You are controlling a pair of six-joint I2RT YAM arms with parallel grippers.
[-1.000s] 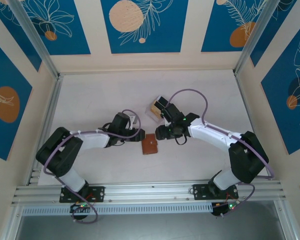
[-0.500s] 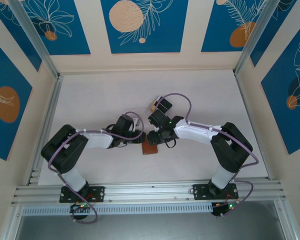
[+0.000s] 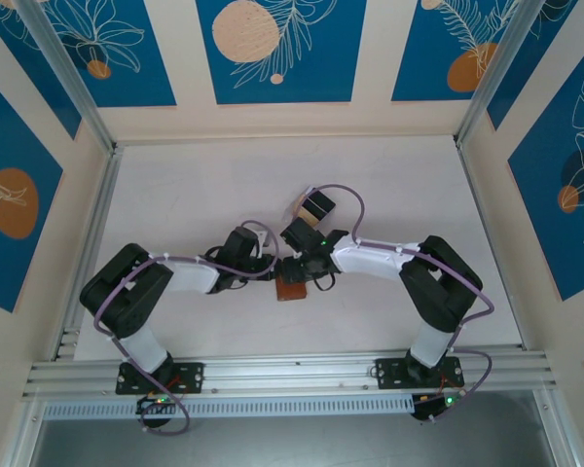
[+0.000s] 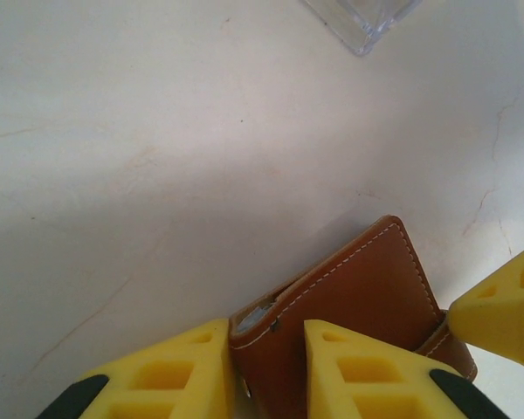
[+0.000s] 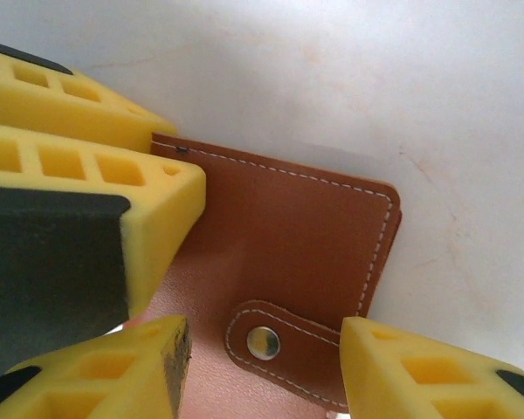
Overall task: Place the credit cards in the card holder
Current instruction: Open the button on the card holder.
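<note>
Left wrist view: left gripper (image 4: 266,340) pinches edge of the brown card holder (image 4: 362,279), right gripper (image 5: 266,342) sits spread open astride its tab clasp (image 5: 293,353)

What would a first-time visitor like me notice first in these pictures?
The left arm and right arm meet at mid-table over a small brown leather card holder. Up close, the left claw pinches one end of it between bright yellow fingers, and the right claw stands open around its snap tab. Just beyond them lie the black and tan credit cards.
</note>
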